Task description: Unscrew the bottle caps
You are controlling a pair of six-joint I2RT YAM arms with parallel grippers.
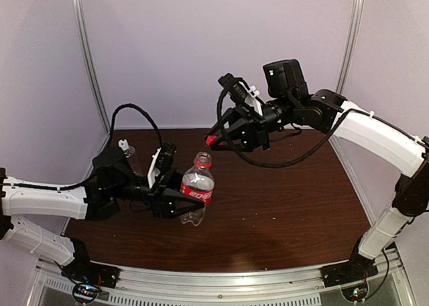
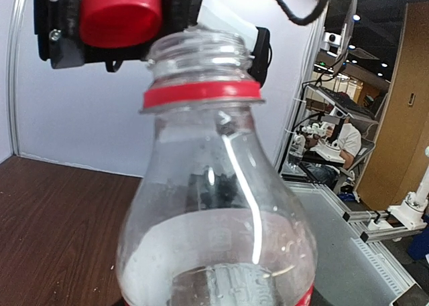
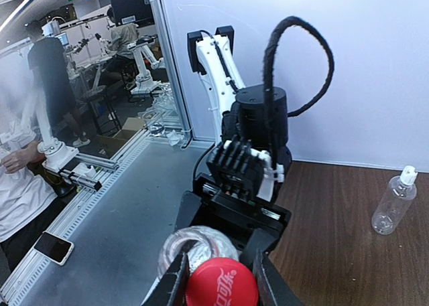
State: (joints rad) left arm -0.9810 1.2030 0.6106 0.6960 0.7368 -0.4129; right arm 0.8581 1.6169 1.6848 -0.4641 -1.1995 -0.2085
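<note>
The left gripper [image 1: 190, 200] clamps the red-labelled bottle [image 1: 198, 180] upright above the table [image 1: 281, 212]. The right gripper [image 1: 213, 140] pinches the red cap [image 3: 221, 284] just above the bottle's open neck, clear of it. The white-capped bottle [image 1: 127, 153] stands back-left.

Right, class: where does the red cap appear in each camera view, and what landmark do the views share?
Top external: red cap near centre, in the right hand.
Left wrist: red cap top left.
Right wrist: red cap bottom centre.
Shared landmark: the red-labelled bottle, its neck open.
</note>
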